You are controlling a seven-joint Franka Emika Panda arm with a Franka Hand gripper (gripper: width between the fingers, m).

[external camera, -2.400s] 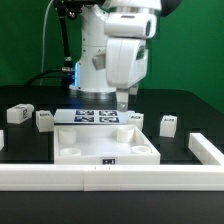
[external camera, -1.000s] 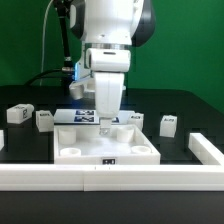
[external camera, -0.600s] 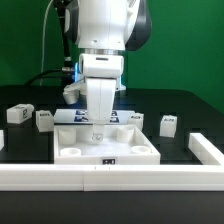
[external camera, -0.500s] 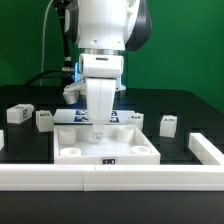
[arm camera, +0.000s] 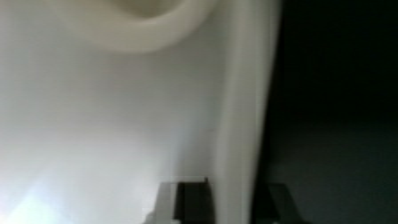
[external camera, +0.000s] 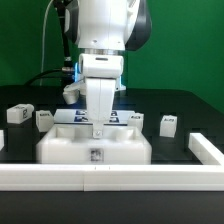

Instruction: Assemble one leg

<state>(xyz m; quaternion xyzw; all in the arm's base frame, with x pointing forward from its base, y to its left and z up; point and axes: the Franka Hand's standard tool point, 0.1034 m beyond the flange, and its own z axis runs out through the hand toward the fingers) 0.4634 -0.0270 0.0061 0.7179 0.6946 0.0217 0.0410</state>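
My gripper [external camera: 97, 131] is shut on the far rim of the large white tray-like part [external camera: 70, 148]. That part stands tilted up, with its flat tagged face toward the exterior camera. In the wrist view its white wall [arm camera: 228, 120] runs between my two dark fingers [arm camera: 187, 200], with my gripper [arm camera: 228, 186] closed around it and a round corner hole [arm camera: 151, 25] beyond. Several small white legs with tags lie on the black table: two on the exterior view's left [external camera: 17, 114] [external camera: 44, 119] and two on its right [external camera: 168, 124]. All lie apart from the gripper.
The marker board [external camera: 75, 116] lies behind the tray-like part, partly hidden by my arm. A white rail [external camera: 110, 177] runs along the front edge, and another white rail [external camera: 206, 148] stands at the exterior view's right.
The tray-like part lay flat with its open side up; now it is tipped up on edge, its tagged flat face toward the camera. My gripper has hardly moved since 0.6 s ago.
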